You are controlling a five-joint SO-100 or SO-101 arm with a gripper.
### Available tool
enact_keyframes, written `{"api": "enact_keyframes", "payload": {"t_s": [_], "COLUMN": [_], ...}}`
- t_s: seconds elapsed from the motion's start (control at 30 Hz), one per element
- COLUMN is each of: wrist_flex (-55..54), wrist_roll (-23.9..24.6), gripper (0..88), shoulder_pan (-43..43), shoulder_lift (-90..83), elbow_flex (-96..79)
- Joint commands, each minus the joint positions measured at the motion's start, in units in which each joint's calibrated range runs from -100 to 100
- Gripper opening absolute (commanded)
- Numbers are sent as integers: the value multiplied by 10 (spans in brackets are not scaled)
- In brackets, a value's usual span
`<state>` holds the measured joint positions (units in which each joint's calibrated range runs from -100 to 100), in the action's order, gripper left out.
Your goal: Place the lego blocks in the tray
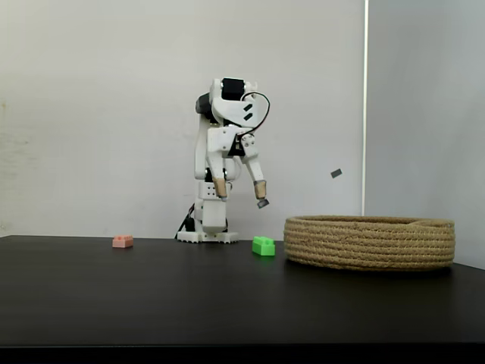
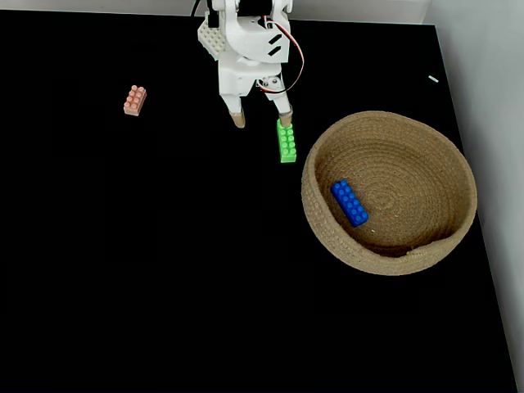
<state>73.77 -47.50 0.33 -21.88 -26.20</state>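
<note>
The coiled tan rope tray [image 1: 371,244] [image 2: 321,215] sits on the right of the black table. A blue lego block [image 2: 350,202] lies inside it. A bright green block [image 1: 264,246] [image 2: 286,142] lies on the table just left of the tray. A salmon-pink block [image 1: 123,241] [image 2: 135,99] lies far to the left. My white gripper [image 1: 241,194] [image 2: 260,116] hangs open above the table with nothing between its fingers. In a fixed view from above, one fingertip [image 2: 283,117] is right over the green block's far end; from the side it is well above the block.
The arm's base [image 1: 203,235] stands at the back of the table, between the pink and green blocks. A white wall rises behind it. The black tabletop [image 2: 164,270] is wide and bare in front.
</note>
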Motion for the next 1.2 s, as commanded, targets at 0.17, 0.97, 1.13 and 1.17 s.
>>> {"api": "enact_keyframes", "payload": {"t_s": [0.17,0.97,1.13,1.17], "wrist_flex": [-58,-163,-187,-191], "wrist_roll": [10,27,19,19], "gripper": [245,247,248,248], "shoulder_pan": [20,112,111,109], "shoulder_lift": [-77,-67,-56,-55], "elbow_flex": [-91,-213,-230,-233]}}
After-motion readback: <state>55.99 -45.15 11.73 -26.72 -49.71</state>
